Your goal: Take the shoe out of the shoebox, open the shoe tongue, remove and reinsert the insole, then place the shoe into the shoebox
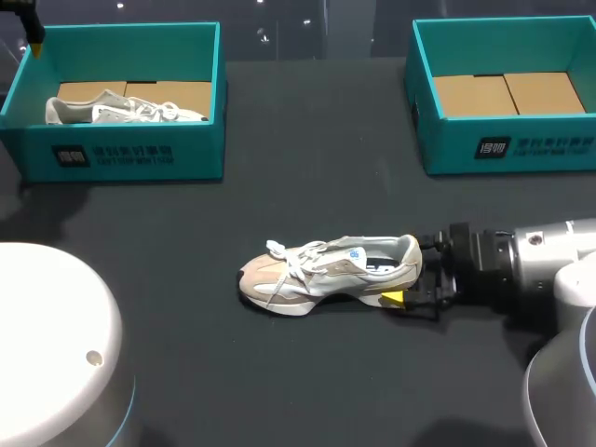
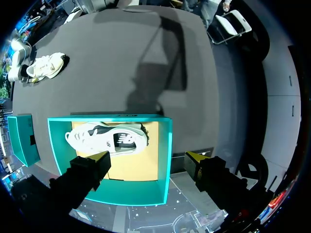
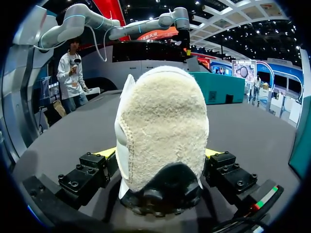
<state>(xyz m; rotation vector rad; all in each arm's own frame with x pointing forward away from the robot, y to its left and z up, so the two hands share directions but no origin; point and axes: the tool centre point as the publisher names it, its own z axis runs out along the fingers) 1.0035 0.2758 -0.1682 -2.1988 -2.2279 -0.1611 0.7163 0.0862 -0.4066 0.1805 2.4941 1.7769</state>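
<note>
A beige and white shoe (image 1: 321,272) stands upright in the middle of the dark table, toe pointing left. My right gripper (image 1: 410,271) is at its heel, open, one yellow finger on each side. In the right wrist view the heel (image 3: 163,131) fills the space between the fingers (image 3: 104,155) of the right gripper (image 3: 158,156). My left gripper (image 2: 148,160) hangs open high above the left shoebox (image 2: 165,145), which holds a second white shoe (image 2: 109,138). It appears at the far left corner in the head view (image 1: 35,42).
The left teal shoebox (image 1: 130,154) with the second shoe (image 1: 121,110) stands at the back left. An empty teal shoebox (image 1: 507,144) with a cardboard floor stands at the back right. Dark table surface lies between the boxes and around the shoe.
</note>
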